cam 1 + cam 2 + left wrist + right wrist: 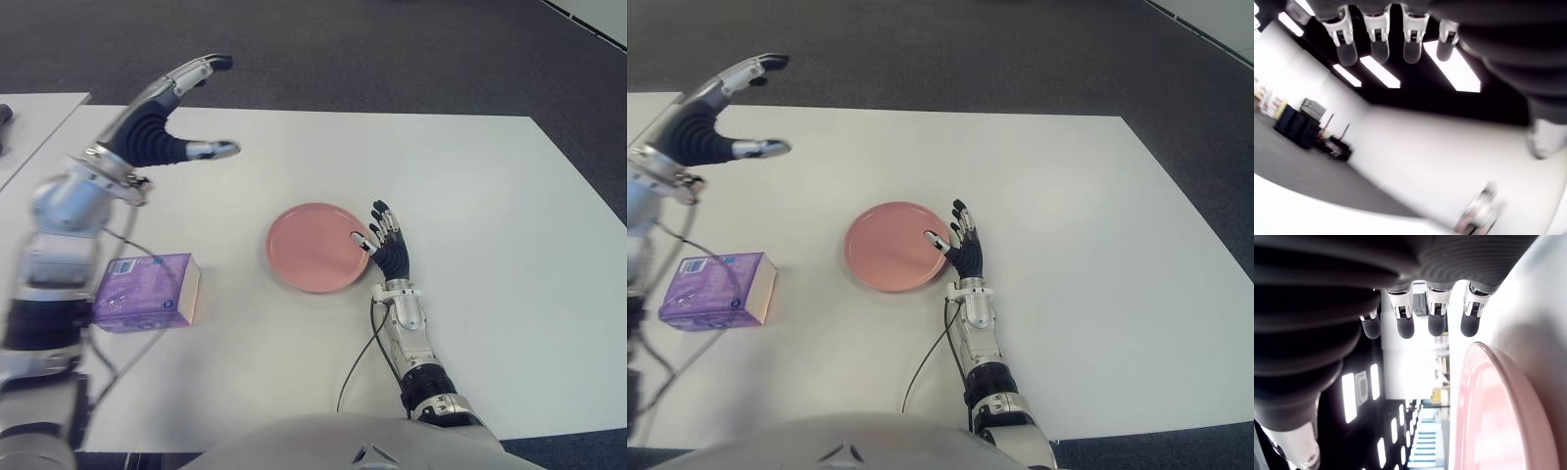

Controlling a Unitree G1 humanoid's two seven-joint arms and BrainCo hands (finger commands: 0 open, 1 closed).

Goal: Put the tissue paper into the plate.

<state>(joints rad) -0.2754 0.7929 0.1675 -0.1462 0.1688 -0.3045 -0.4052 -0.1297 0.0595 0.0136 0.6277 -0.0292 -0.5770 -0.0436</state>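
A: Nearest the robot, what's on the white table (470, 196)?
B: A purple tissue pack (147, 291) at left, untouched; the pink plate (313, 247) holds nothing.
A: The hands?
B: Right hand (387, 245) at the plate's right rim, fingers loose; left hand (167, 122) raised farther back, fingers spread, holding nothing. Nothing done yet.

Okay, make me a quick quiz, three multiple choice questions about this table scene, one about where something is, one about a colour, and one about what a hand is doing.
1. Where is the tissue pack?
A. On the plate
B. On the table, on the plate's left
C. In the right hand

2. What colour is the plate?
A. Pink
B. Blue
C. White

3. What is the left hand doing?
A. Gripping the tissue pack
B. Pressing on the plate
C. Raised, open, holding nothing

Answers:
1 B, the pack lies on the table apart from the plate.
2 A, the plate shows pink.
3 C, its fingers are spread in the air; the right hand is at the plate's right edge.
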